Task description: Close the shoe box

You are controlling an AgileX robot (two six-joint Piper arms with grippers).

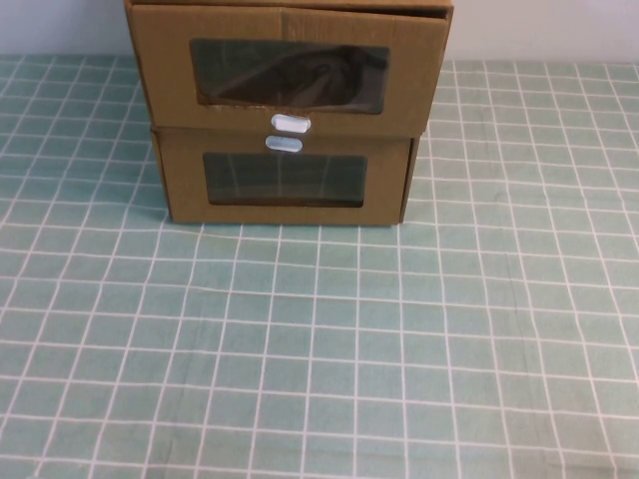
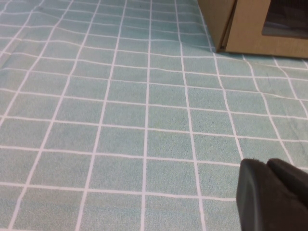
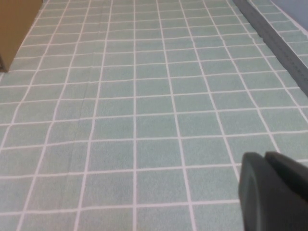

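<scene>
Brown cardboard, seen first from the high view: the shoe box (image 1: pixel 290 75), drawer-style, stacked on a similar lower box (image 1: pixel 285 180) at the far middle of the green checked tablecloth (image 1: pixel 319 349). Shows an uneven clear window with something dark behind it, and a small white pull tab (image 1: pixel 291 123) just under that window, almost touching the lower box's own tab (image 1: pixel 284 144). Juts forward past the front of the box beneath, so looks not yet pushed home. Shows neither arm from up here. Probably light and fairly stiff at the edges, thin and giving at the plastic window, so best pressed flat on the cardboard front beside or below the window, not on the film; likely to slide the whole stack back if shoved hard. From the left wrist view: the left gripper (image 2: pixel 269 192) low over bare cloth, well short of the lower box's corner (image 2: pixel 250 29); cannot tell whether spread or pressed together. From the right wrist view: the right gripper (image 3: pixel 272 192) likewise over open cloth, with a cardboard side (image 3: pixel 14 29) far off at the frame's edge; cannot tell its state either.
</scene>
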